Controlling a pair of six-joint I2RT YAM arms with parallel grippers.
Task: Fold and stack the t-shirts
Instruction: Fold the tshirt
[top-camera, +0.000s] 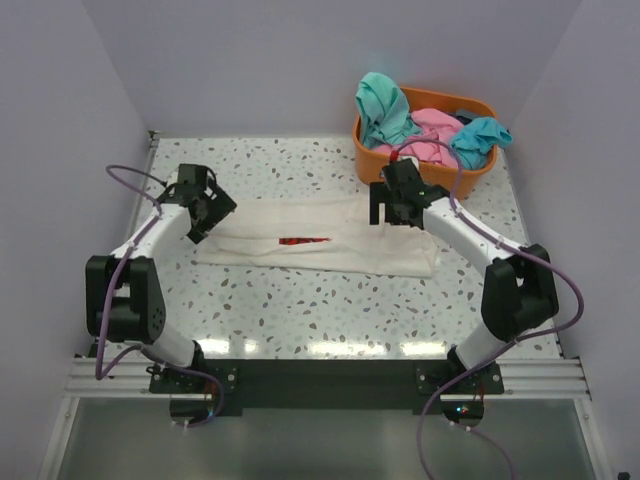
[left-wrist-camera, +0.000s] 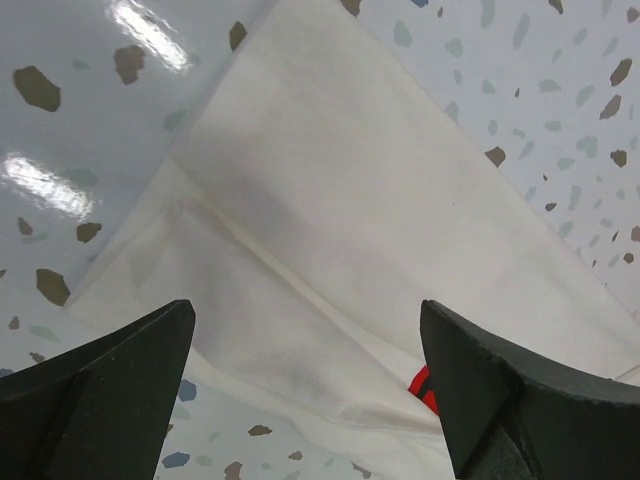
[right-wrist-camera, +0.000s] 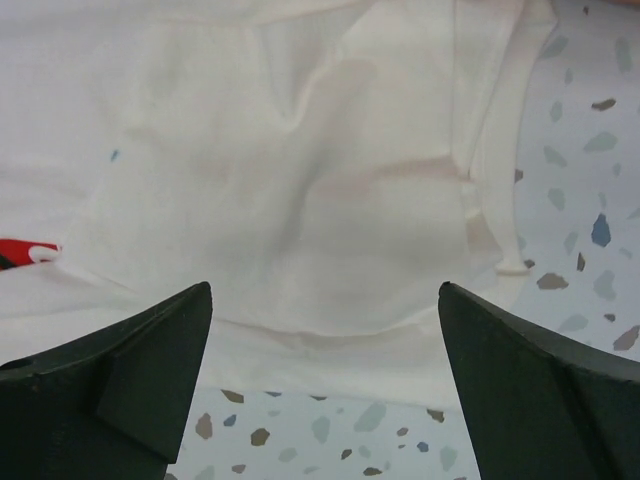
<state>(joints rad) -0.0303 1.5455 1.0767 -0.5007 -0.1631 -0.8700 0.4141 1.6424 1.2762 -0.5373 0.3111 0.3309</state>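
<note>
The cream-white t-shirt (top-camera: 320, 250) lies as a long folded band on the bench (top-camera: 300, 310). The left pincer (top-camera: 207, 212) and right pincer (top-camera: 393, 207) hang released over its ends, gripping nothing. The lengthwise fold looks done; the next move likely calls for gripping an end and folding crosswise.

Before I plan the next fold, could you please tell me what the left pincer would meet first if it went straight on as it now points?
The left pincer would likely meet the cream-white cloth t-shirt lying on the speckled table, seen between its open fingers; how far off is unclear.
</note>
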